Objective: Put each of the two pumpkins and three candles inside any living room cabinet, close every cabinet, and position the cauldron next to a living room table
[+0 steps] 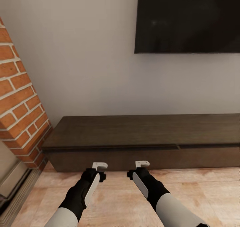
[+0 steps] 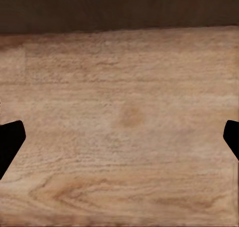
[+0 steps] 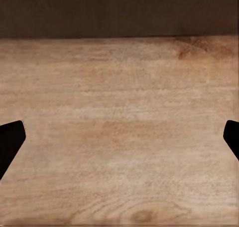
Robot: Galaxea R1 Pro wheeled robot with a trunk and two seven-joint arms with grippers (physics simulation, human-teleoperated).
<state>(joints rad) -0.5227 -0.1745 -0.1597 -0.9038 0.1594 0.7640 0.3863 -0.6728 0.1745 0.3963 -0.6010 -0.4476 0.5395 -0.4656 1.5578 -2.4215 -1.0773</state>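
The cabinet [image 1: 143, 133] is lying along the base of the pale wall [image 1: 83, 54], its long axis running across the head view from the brick column [image 1: 20, 100] at the left out past the right edge, with its flat dark-brown top facing up and its handleless front facing the robot. Its drawer fronts are sitting flush with the body, a thin seam showing under the top, so it is looking closed from here. A large black screen [image 1: 188, 19] is hanging on the wall above its right part. Both arms are reaching forward and low over the light wooden floor [image 1: 200, 187], side by side and nearly parallel, forearms angling slightly inward toward each other, wrists level. The left gripper [image 1: 99, 166] is hovering just in front of the cabinet's lower front, near but apart from it, and the right gripper [image 1: 142, 164] is holding a matching pose just beside it. In the left wrist view the black fingertips [image 2: 10, 144] are showing at opposite edges with bare floor [image 2: 124, 117] between them, so that pincer is spread wide and carrying nothing; the cabinet's dark front [image 2: 119, 7] is crossing the far side. The right wrist view is showing the same: fingertips [image 3: 10, 144] far apart, floor [image 3: 124, 127] between, cabinet front [image 3: 119, 10] beyond.
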